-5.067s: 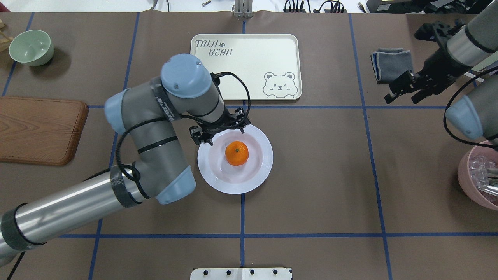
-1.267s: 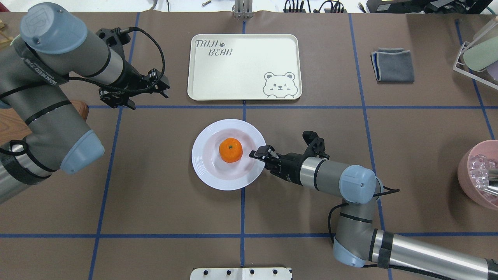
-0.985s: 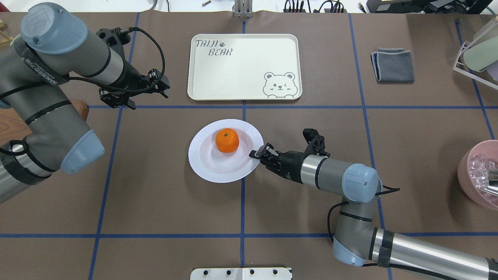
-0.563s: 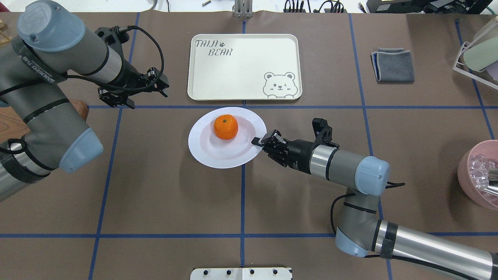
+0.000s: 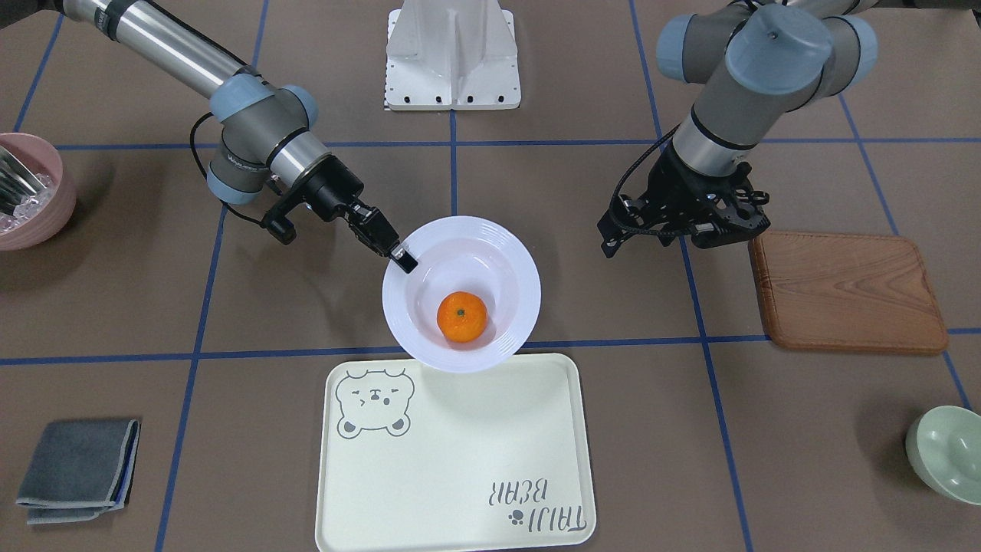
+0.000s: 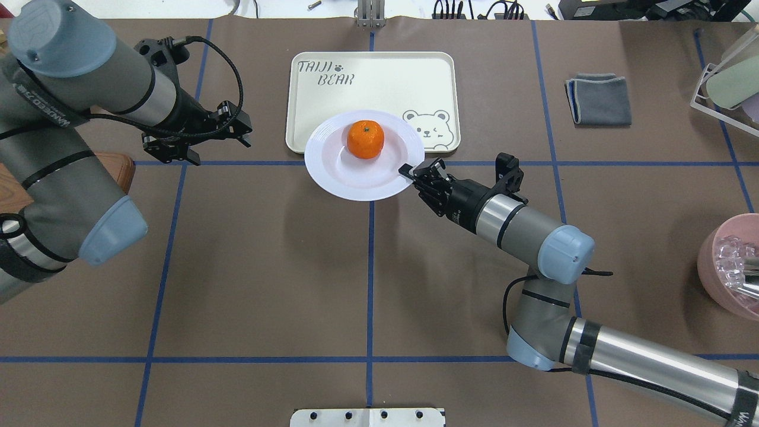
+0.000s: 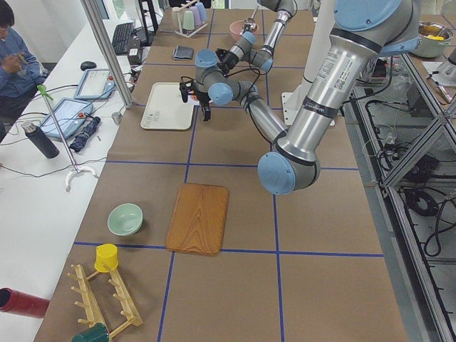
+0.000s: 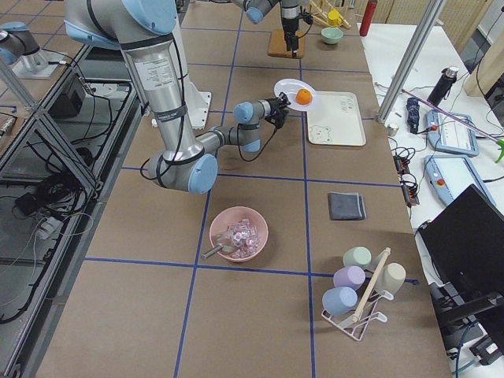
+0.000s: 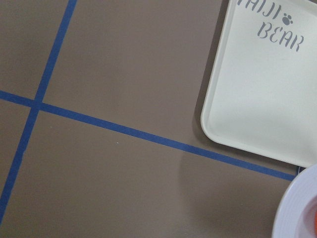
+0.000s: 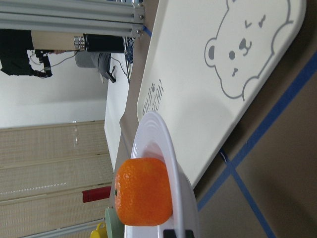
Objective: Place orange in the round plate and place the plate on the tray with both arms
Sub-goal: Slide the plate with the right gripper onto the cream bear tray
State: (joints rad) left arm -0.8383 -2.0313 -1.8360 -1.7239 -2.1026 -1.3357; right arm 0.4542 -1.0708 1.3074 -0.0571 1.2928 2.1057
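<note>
The orange [image 6: 365, 139] [image 5: 462, 316] [image 10: 143, 191] lies in the white round plate [image 6: 332, 178] [image 5: 502, 253] [image 10: 166, 144]. My right gripper [image 6: 408, 172] [image 5: 402, 261] is shut on the plate's rim on the robot's right side and holds it off the table. The plate hangs over the near edge of the cream tray [image 6: 379, 83] [image 5: 460, 460] [image 10: 198, 89] and casts a shadow on it. My left gripper [image 6: 219, 151] [image 5: 674, 238] hovers open and empty left of the tray, well away from the plate. The left wrist view catches the tray's corner [image 9: 262, 89] and a sliver of the plate's rim [image 9: 297, 208].
A wooden board [image 5: 843, 291] lies under the left arm, with a green bowl [image 5: 946, 452] beyond it. A folded grey cloth [image 6: 599, 99] lies right of the tray. A pink bowl [image 6: 729, 267] and a cup rack [image 6: 726, 77] stand at the right edge.
The right gripper has closed on the plate's rim, lifted it and carried it with the orange toward the tray, over its near edge. The left arm drew back earlier and now barely moves.
</note>
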